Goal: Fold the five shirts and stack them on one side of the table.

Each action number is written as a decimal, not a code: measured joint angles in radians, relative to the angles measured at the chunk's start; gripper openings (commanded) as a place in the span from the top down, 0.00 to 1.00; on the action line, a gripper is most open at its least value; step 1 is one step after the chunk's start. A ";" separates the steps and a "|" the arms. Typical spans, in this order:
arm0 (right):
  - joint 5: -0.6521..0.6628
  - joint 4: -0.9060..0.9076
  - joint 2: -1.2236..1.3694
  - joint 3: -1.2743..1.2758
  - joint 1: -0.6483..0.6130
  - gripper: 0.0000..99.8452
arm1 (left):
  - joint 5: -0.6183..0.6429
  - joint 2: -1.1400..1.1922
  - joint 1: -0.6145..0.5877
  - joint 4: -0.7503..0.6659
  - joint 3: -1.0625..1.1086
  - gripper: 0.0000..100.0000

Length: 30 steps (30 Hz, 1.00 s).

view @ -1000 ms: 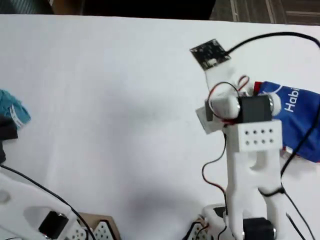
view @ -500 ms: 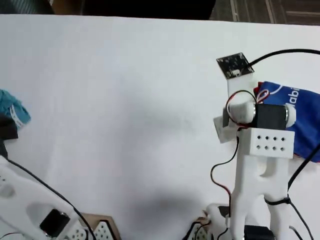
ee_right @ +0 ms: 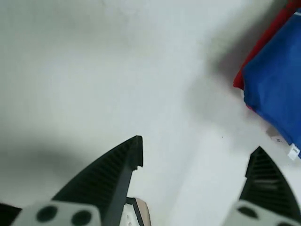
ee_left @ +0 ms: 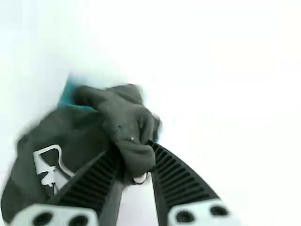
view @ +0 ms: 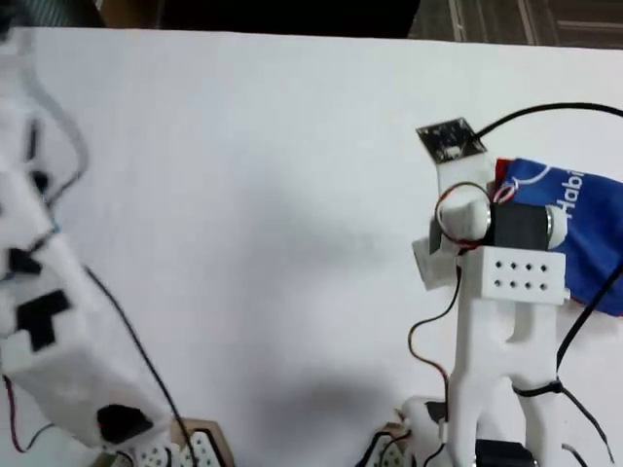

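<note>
Left wrist view: the left pincer (ee_left: 135, 151) clamps a dark shirt (ee_left: 61, 136), bunched lengthwise along its jaws.

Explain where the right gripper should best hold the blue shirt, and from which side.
Probably the edge of the blue shirt that faces the middle of the table, coming from there: it rests on a red shirt, beside the open right gripper.

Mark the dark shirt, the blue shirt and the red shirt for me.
dark shirt (ee_left: 129, 129), left wrist view, bunched fold
blue shirt (view: 596, 248), high view, top face
red shirt (ee_right: 263, 42), right wrist view, exposed edge
</note>
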 measured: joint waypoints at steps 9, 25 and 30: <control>-0.006 0.000 0.000 0.031 0.006 0.65 | 0.104 -0.071 0.407 0.000 0.324 0.98; -0.006 -0.104 0.000 0.012 0.109 0.65 | 0.158 -0.081 0.710 -0.003 0.374 0.71; -0.006 -0.135 0.000 0.012 0.109 0.65 | 0.123 -0.158 0.565 -0.003 0.287 0.72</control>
